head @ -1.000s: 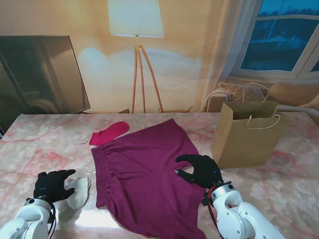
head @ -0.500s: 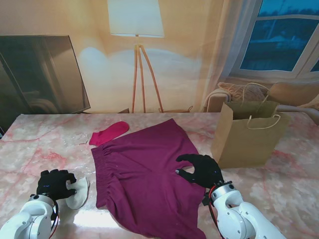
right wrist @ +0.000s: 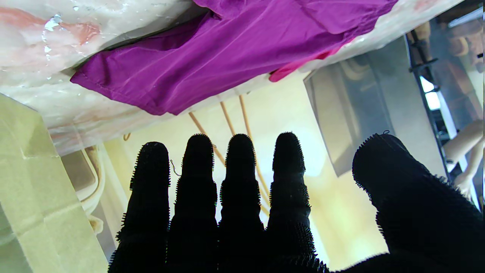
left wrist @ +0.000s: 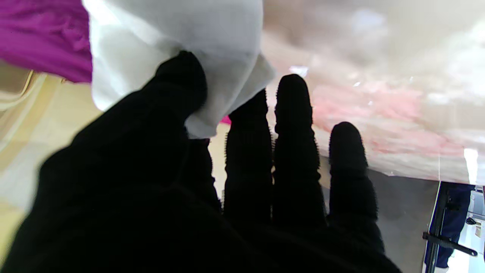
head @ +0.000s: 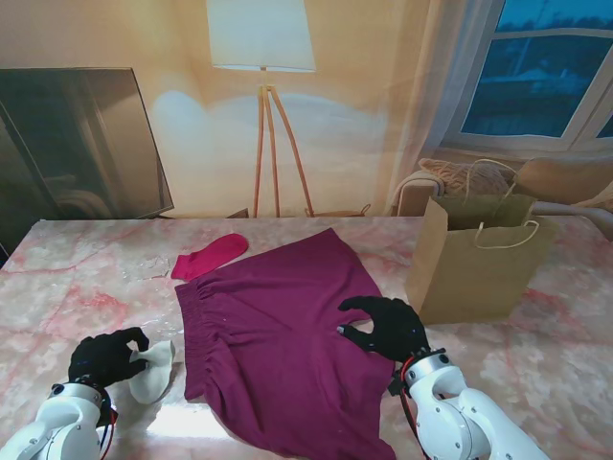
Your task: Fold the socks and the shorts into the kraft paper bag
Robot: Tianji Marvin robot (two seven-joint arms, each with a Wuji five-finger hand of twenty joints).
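The left hand (head: 103,358) pinches the white sock (head: 153,371) between thumb and fingers; the right hand (head: 388,327) hovers open over the shorts (head: 273,335).

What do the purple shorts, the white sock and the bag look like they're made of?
Shorts: thin woven fabric with a slight sheen, by the soft creases. White sock: matte fine knit, probably cotton; it looks smooth in the left wrist view. Bag: stiff matte brown kraft paper, standing upright.
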